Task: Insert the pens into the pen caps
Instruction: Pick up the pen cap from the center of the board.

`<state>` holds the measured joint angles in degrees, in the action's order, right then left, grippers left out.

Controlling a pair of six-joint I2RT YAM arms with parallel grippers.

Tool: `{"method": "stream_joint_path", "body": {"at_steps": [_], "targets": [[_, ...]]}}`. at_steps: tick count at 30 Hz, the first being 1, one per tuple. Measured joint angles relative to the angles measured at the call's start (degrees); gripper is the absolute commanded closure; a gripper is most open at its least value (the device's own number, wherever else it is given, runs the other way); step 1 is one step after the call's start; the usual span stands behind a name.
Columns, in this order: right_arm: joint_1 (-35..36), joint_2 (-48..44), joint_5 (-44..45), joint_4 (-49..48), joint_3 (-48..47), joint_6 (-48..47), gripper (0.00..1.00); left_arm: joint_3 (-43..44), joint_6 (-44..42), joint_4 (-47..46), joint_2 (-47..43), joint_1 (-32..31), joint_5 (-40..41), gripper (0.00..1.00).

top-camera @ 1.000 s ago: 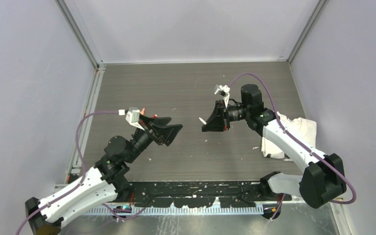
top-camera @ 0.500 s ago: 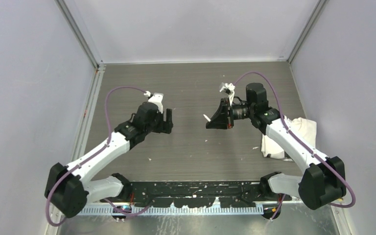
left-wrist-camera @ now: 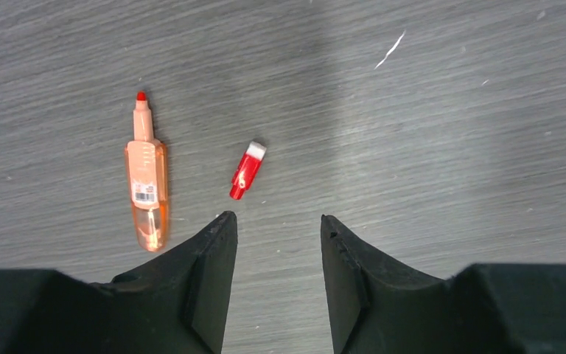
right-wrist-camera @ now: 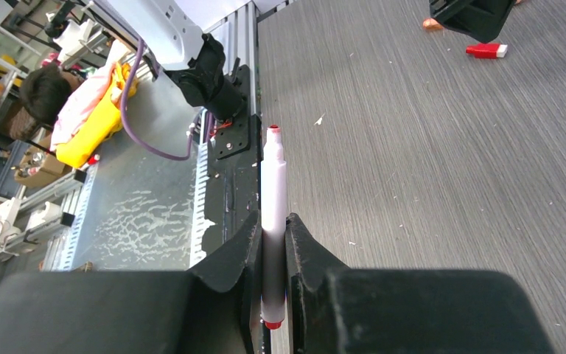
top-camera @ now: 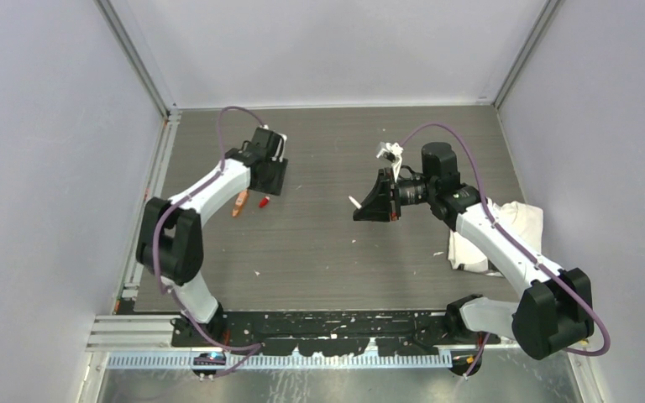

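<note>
None capped yet. Red cap [left-wrist-camera: 247, 170] loose on table [left-wrist-camera: 449, 110]; orange pen [left-wrist-camera: 147, 181] just left of cap, bare-tipped. Left claw [left-wrist-camera: 276, 221] half open, empty, poised just short of cap. Right claw [right-wrist-camera: 273, 221] clamped on white pen [right-wrist-camera: 273, 184], well right of cap.

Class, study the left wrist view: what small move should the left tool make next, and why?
Probably ease the left tool forward and down over the red cap, so its open jaws straddle it. The cap lies loose on the table just beyond the tool, slightly to one side of the gap, while the right tool grips a red-tipped white pen that likely matches it.
</note>
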<state>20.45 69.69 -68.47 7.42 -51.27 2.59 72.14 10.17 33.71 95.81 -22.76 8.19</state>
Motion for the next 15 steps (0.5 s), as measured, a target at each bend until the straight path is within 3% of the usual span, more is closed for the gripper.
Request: {"method": "stream_joint_path", "body": {"at_steps": [8,15], "targets": [[0.00,0.00,0.00,0.02,0.00,-0.17,0.99,10.71,-7.96,10.93,11.87,0.02,1.05,0.56],[0.00,0.00,0.02,0.02,0.00,-0.20,0.99,13.38,-12.00,14.49,18.14,0.57,0.35,0.55]]}}
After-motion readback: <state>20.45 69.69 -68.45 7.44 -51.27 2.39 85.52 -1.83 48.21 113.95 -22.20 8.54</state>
